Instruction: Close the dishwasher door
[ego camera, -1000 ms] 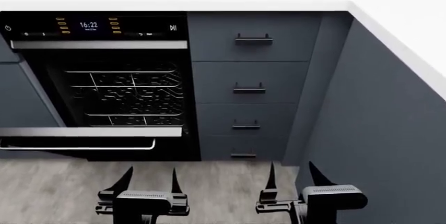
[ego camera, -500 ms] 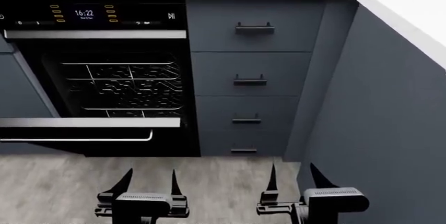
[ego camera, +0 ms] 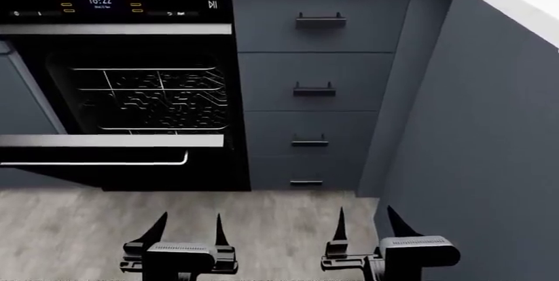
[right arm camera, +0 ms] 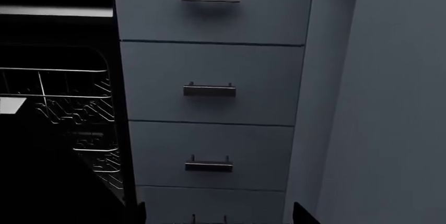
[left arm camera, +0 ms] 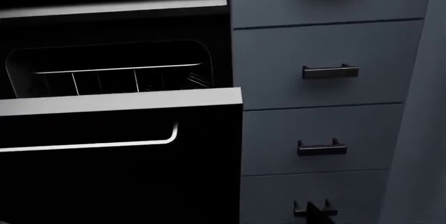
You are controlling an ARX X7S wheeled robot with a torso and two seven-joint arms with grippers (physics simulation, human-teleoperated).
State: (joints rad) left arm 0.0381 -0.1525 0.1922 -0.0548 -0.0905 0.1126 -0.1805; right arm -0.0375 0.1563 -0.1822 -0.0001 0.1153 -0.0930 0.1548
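Note:
The dishwasher door [ego camera: 114,173] is a glossy black panel with a silver top edge and a thin silver bar handle [ego camera: 96,162]. It hangs partly open at the left of the head view, tilted out from the dishwasher. It fills the lower left of the left wrist view [left arm camera: 118,182], with its handle [left arm camera: 91,144] close by. My left gripper [ego camera: 188,225] is open and empty, low over the floor in front of the door's right end. My right gripper [ego camera: 365,221] is open and empty in front of the drawers. Its dark fingertips [right arm camera: 302,214] show in the right wrist view.
Wire racks [ego camera: 157,97] show inside the open dishwasher under a lit control panel [ego camera: 114,2]. A stack of grey-blue drawers [ego camera: 315,88] with short black handles stands to its right. A tall cabinet side [ego camera: 472,130] closes the right. Grey wood floor [ego camera: 271,219] lies below.
The head view has shifted so the dishwasher and drawers sit higher in the frame, and the white countertop has mostly left the view. Both grippers keep their place and stay open.

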